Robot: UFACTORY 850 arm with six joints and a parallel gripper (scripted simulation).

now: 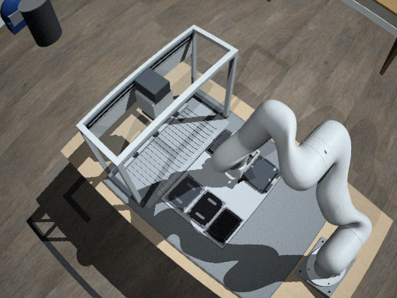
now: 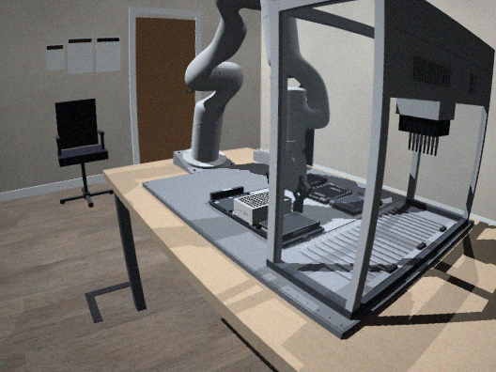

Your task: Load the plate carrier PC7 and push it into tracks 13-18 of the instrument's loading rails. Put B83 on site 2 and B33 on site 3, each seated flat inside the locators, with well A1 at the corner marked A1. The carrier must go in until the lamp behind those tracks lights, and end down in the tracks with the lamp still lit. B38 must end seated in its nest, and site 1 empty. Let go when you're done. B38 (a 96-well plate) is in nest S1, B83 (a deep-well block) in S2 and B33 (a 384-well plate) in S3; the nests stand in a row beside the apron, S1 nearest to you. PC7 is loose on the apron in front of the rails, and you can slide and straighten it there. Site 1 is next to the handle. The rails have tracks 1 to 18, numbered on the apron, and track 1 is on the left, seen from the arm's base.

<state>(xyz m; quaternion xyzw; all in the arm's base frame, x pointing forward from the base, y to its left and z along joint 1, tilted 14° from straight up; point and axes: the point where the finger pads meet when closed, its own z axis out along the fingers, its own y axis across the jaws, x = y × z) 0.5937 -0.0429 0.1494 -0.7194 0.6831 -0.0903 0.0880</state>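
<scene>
Arm (image 1: 323, 165) reaches from its base plate (image 1: 303, 269) at the near right corner of the bench (image 1: 376, 226) toward the apron in front of the rails. Claw (image 1: 240, 174) hangs released, fingers spread wide, nothing between them; it sits above the grey mat (image 1: 286, 226) between the carrier and the row of nests, close to the nest side. From the side view the fingers (image 2: 299, 197) point down, partly hidden behind a post of the frame (image 2: 277, 141).

Carrier (image 1: 177, 203) lies loose on the mat in front of the rails (image 1: 177, 150), roughly in line with the track lines. It holds three dark items in a row: a fine-gridded plate (image 1: 224, 225) at the near end, a block with two pale marks (image 1: 206, 208) in the middle, and a flat dark plate (image 1: 185, 191) at the far end, next to the numbered strip.

To the right, one nest (image 1: 263, 174) shows a dark square surface, partly under the arm; another dark nest (image 1: 219, 141) lies farther along, near the rail edge.

Inside the frame, a grey head (image 1: 152, 86) hangs from the top beam above the rails. Side view shows a white gridded block (image 2: 251, 207) on the carrier.
</scene>
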